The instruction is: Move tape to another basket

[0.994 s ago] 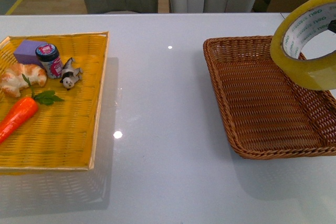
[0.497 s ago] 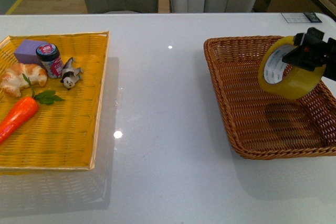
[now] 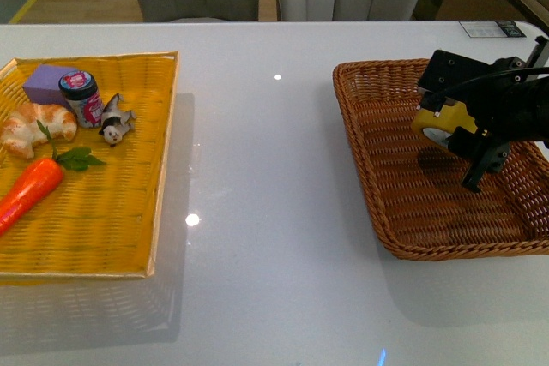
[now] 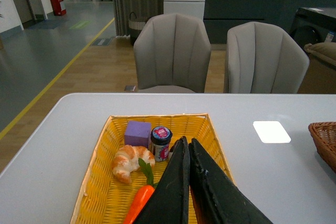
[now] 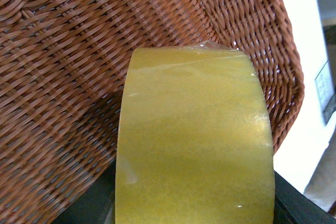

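Tape [image 3: 431, 122]: a yellowish roll held on edge inside the basket, toward its back half, low over the woven floor. Its shadow falls on the weave. Whether it touches the floor cannot be told.
Tape, right wrist view: the roll's broad outer face [image 5: 194, 140] fills the middle, with brown weave behind it.
Right gripper [image 3: 459, 130]: black, reaching in over the basket's right side, jaws clamped on the tape.
Basket [image 3: 369, 169]: dark-brown wicker, deep, rectangular, on the right part of the table. Nothing else shows in it; its wall [image 5: 63, 77] rises around the roll.
Table [image 3: 274, 169]: pale and glossy.
Left gripper [image 4: 187, 150]: jaws pressed together with nothing between them, short of the yellow basket's near edge, pointing out over it; not seen in the front view.
Yellow basket: woven, with raised sides, well apart from the brown one, on the left.
In the yellow basket: purple block [image 3: 47, 83], jar [image 3: 81, 98], croissant [image 3: 34, 126], carrot [image 3: 30, 195] and a small black-and-white figure [image 3: 116, 122], grouped at the back left.
Chairs [image 4: 172, 51]: two grey ones beyond the table's far edge.
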